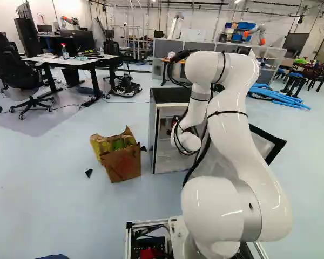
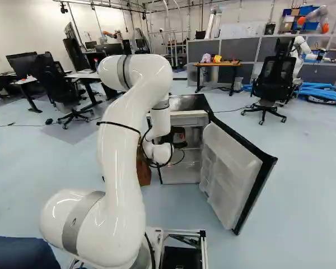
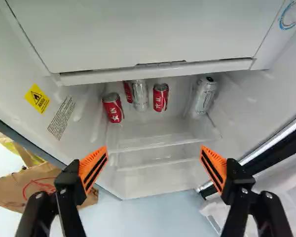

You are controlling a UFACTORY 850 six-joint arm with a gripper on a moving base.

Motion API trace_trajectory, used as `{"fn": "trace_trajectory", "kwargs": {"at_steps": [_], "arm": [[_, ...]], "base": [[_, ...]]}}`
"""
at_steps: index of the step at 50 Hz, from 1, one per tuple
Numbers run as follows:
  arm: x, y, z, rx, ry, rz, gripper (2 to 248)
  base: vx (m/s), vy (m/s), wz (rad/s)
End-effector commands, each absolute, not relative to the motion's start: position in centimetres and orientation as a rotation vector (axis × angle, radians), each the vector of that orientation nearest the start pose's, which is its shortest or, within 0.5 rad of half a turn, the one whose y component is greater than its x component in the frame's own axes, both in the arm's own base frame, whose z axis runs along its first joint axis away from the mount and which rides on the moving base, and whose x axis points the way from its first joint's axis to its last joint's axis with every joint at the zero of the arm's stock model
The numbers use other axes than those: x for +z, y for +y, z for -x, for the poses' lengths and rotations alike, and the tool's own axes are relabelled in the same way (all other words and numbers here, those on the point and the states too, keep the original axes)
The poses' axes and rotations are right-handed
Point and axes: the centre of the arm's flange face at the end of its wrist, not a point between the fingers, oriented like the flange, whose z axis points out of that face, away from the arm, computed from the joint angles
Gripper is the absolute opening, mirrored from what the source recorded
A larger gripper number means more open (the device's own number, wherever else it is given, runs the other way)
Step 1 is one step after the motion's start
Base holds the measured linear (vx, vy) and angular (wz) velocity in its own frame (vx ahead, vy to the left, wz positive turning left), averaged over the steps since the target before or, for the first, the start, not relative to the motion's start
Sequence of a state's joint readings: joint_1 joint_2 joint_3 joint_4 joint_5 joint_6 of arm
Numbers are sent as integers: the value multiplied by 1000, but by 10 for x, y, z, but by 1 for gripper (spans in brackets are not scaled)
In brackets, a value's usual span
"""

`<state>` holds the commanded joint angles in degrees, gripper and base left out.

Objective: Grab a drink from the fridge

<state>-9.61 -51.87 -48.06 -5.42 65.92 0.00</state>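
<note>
The white arm [image 1: 235,116] is reaching toward the small fridge [image 2: 191,103], whose door [image 2: 229,174] is hanging wide open, so the step in hand is probably lining up on a drink before the grab. The gripper [image 3: 154,152] is holding nothing: its two orange-padded fingers are standing wide apart, with neither one touching a can. The drinks are sitting together on a shelf ahead of the fingertips, below the white flap [image 3: 153,37]. One red can [image 3: 113,108] is standing toward the side where the paper bag [image 1: 122,162] is resting on the floor outside; a second red can [image 3: 161,98] is facing the gap between the fingers most squarely; a silver can [image 3: 140,95] is standing between those two, partly hiding another red can [image 3: 128,92]; and a taller silver can [image 3: 203,96] is leaning a little near the wall on the door side. The second red can is looking like the easiest pick. The next move is calling for a straight push inward, keeping under the flap and centring that can between the pads before closing, since a drifting finger could be knocking its silver neighbour.
</note>
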Motion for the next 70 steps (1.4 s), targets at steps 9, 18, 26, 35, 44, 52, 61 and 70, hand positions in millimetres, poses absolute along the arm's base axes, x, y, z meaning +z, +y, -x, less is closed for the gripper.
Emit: {"fn": "trace_trajectory", "kwargs": {"at_steps": [9,18,26,35,44,52,61,70], "arm": [[116,-80,-507,-1643,109,2714,247],[104,-83,-511,-1647,105,2709,247],[94,-85,-514,-1644,99,2706,247],[82,-87,-518,-1639,89,2702,247],[69,-88,-521,-1635,78,2697,247],[61,-89,-524,-1635,68,2691,247],[61,-90,-527,-1648,56,2677,247],[60,-92,-530,-1660,55,2671,247]], "base": [[0,0,0],[0,0,0],[0,0,0],[0,0,0],[0,0,0],[0,0,0],[0,0,0],[0,0,0]]}}
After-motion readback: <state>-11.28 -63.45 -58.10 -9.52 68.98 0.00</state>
